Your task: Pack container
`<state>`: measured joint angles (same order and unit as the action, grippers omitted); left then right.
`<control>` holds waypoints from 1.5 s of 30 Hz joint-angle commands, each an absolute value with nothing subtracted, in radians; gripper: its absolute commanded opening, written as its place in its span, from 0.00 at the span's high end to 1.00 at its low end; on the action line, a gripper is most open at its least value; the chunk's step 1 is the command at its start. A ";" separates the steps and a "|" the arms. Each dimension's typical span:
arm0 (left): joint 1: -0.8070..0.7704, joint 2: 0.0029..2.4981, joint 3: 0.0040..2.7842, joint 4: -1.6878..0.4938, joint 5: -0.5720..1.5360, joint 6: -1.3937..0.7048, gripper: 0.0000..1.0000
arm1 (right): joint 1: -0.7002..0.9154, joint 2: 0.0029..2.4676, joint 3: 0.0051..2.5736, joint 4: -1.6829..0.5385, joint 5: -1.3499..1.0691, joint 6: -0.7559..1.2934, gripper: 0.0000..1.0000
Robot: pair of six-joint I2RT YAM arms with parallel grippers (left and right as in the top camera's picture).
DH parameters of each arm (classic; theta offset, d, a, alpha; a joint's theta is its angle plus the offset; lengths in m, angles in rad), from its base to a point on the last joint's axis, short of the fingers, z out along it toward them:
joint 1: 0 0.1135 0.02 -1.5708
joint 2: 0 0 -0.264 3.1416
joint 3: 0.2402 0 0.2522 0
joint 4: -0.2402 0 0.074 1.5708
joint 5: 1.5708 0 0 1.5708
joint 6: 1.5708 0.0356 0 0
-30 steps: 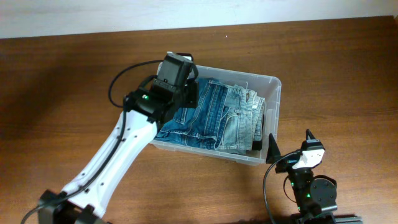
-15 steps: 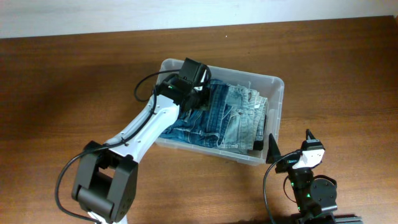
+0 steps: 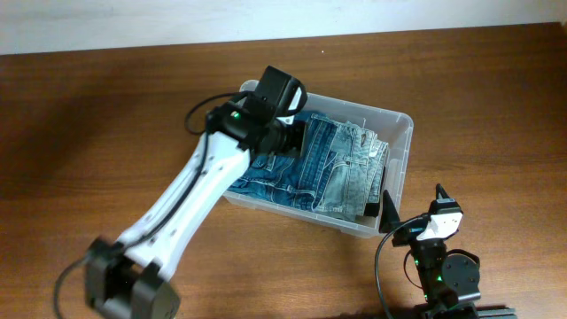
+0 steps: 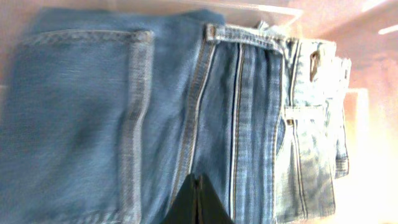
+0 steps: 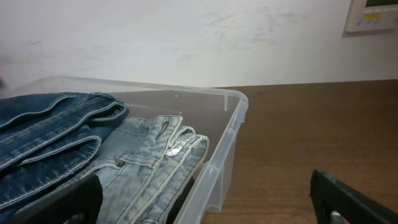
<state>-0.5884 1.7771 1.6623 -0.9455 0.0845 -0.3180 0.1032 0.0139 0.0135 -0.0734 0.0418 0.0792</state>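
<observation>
— Overhead?
— The clear, round-cornered plastic container sits mid-table, full of folded jeans. The left gripper hangs over them, pinched shut and empty; the right gripper is spread wide beside the container.
— Wrist views?
— Left: stitched denim, dark and faded. Right: the glossy rolled rim. Packing looks nearly done.

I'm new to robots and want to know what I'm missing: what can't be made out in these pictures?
Container bottom: every view, covered by jeans.
How many jeans: folds overlap everywhere.
Left gripper: overhead, hidden under its arm; left wrist shows only shut tips at the lower edge, contact with jeans unclear.
Right gripper: right wrist, fingers blurred and cut off by the lower edge.
</observation>
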 commanded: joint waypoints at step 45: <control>-0.507 1.735 1.386 -1.287 -0.192 -0.355 0.99 | 0.095 0.004 0.006 -0.075 0.057 0.082 0.01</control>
<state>-0.5148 1.7298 1.4239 -1.2427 -0.2287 -0.3405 0.1032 0.0139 0.0135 -0.0734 0.0418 0.0792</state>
